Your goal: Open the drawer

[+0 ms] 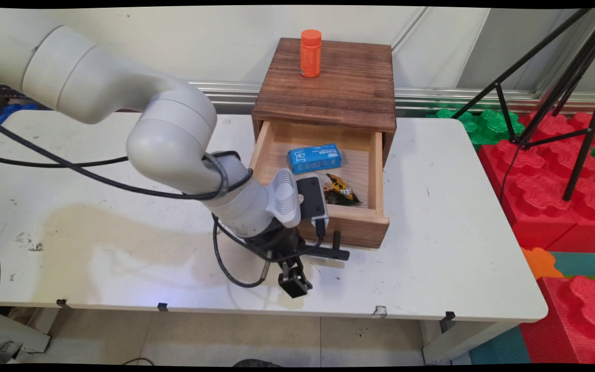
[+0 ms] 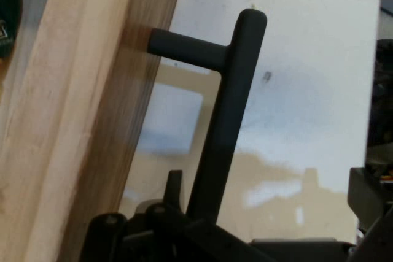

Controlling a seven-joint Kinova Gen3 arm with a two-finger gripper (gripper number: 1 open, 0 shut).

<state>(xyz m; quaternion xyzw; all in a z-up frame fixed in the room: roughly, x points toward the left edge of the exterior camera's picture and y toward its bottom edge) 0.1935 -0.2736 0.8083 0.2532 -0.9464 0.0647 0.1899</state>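
Note:
A dark wooden box [image 1: 328, 85] stands at the back of the white table [image 1: 457, 232], and its pale drawer [image 1: 354, 226] is pulled out. Inside the drawer lie a blue carton [image 1: 314, 158] and a dark snack packet [image 1: 340, 190]. An orange bottle [image 1: 310, 53] stands upright on the box top. My gripper [image 1: 297, 266] hangs low in front of the drawer front, at its black handle [image 1: 332, 252]. In the hand view the handle bar [image 2: 236, 102] runs up between my spread fingers, and the gripper [image 2: 239, 228] is open and not clamped on it.
The table's near edge [image 1: 277, 307] lies just below the gripper. Red foam blocks [image 1: 540, 191] and green ones [image 1: 483, 124] are stacked to the right of the table. A black tripod [image 1: 576, 67] stands over them. Black cables [image 1: 70, 168] trail from the arm.

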